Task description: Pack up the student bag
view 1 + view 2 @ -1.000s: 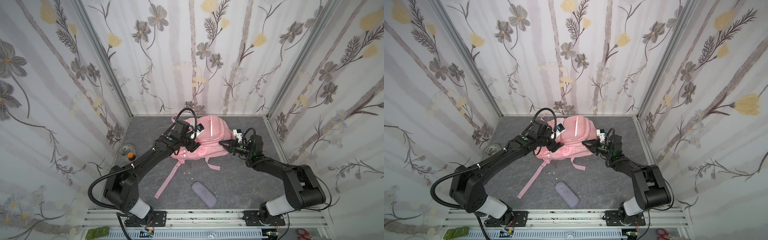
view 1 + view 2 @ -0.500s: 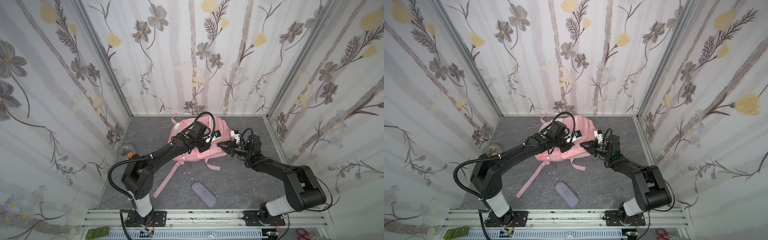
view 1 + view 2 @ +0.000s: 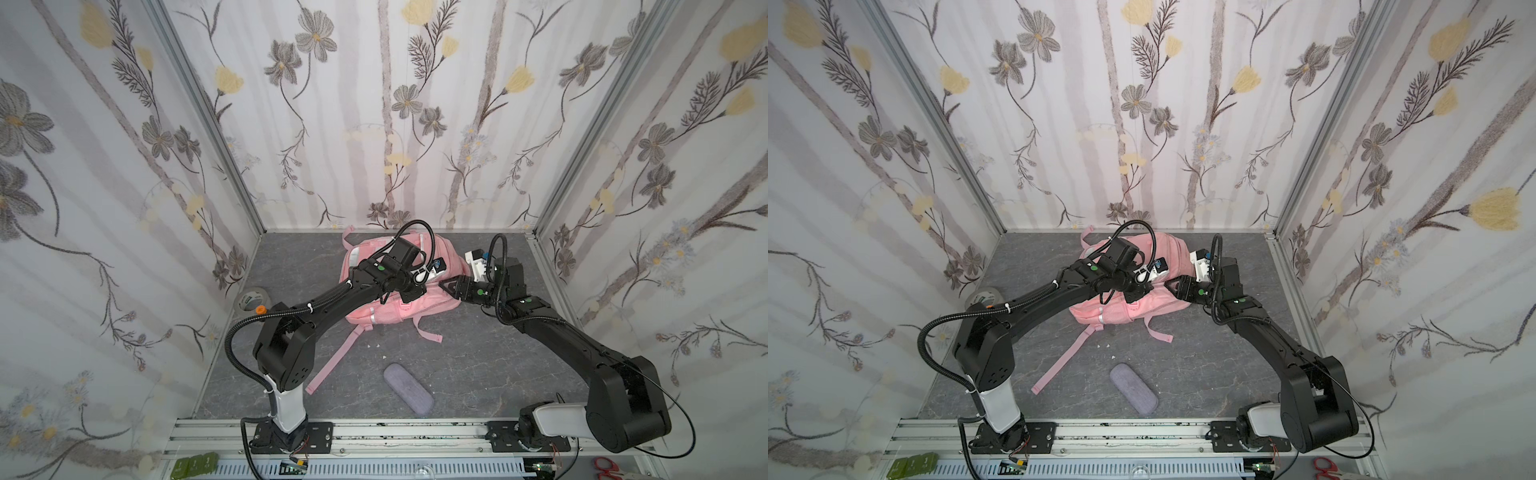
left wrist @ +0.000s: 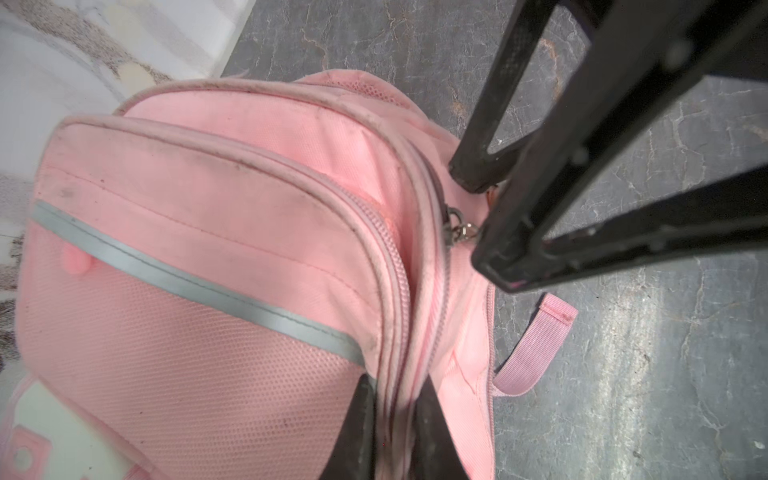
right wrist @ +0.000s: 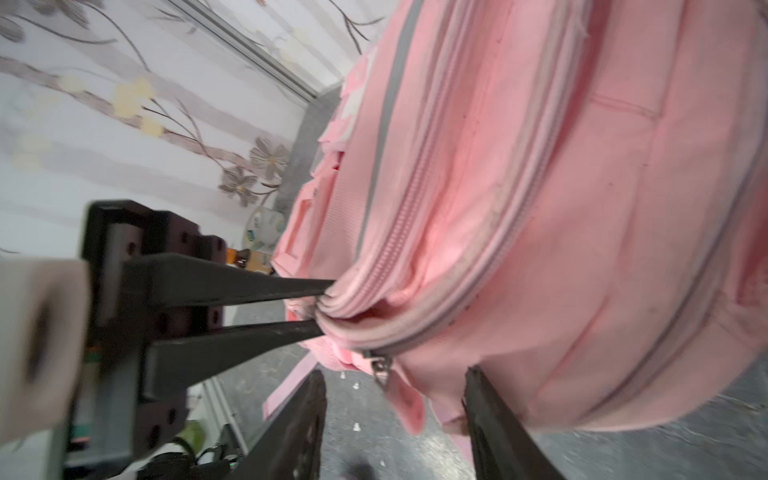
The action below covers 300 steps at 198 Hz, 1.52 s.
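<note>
The bag lies toward the back of the grey surface, close to the rear wall. Both arms reach in over it from the near rail. In both top views it is a soft pink heap, lying flat with its pockets and a grey stripe facing up.

The left tool comes down on the middle of the bag and is nipped tight on a ridge of fabric along a zip seam. The right wrist view shows its two black fingers meeting on that ridge. Its own wrist view shows them on either side of the same seam, with the cloth squeezed between.

The right tool sits low at the bag's right-hand end, just beside it, with its jaws standing well apart. The metal zip pull and its pink tab hang in the gap between them, and neither finger presses on it there. In the left wrist view the pull's ring lies right by one fingertip, and I cannot tell whether they touch.

A long pink strap trails from the bag toward the near left, and a shorter one curls out on the near right. A few white scraps dot the surface just in front of the bag. A greyish-lilac pouch lies flat and at an angle, well apart from the bag and near the front rail. A tape roll sits by the left wall, beyond the left arm's elbow.
</note>
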Motion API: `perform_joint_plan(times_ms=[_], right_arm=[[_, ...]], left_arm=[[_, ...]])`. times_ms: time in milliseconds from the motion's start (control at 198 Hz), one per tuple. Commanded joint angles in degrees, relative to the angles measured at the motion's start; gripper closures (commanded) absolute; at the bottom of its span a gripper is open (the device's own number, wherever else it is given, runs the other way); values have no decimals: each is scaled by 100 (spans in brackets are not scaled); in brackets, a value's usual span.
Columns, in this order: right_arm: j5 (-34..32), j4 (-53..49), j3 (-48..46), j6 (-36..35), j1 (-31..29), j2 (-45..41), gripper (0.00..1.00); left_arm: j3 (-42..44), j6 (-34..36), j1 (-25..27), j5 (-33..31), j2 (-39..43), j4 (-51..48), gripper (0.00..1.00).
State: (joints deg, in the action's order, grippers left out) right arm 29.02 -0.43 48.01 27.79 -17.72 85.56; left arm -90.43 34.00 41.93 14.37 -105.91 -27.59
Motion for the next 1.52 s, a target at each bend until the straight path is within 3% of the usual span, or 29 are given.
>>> perform_joint_plan(times_ms=[0,258,647,839,1168,1512], right_arm=[[-1019,-196,-76,-910,-119,-150,51],[-1109,221,-183,-1267,-329,-212,60],[-1284,570,-277,-1161,-731,-373,60],[-1597,481,-191,-1049,-775,-171,73],[-1530,635,-117,-651,-773,162,75],[-1871,251,-111,-738,-694,53,88]], left_arm=[[-167,-405,8,525,-60,-153,100],[-264,-569,8,607,-107,-15,100],[-370,-763,6,591,-174,-84,100],[-400,-772,8,558,-193,-144,100],[-414,-807,8,571,-181,-155,100],[-357,-808,8,449,-145,-215,100]])
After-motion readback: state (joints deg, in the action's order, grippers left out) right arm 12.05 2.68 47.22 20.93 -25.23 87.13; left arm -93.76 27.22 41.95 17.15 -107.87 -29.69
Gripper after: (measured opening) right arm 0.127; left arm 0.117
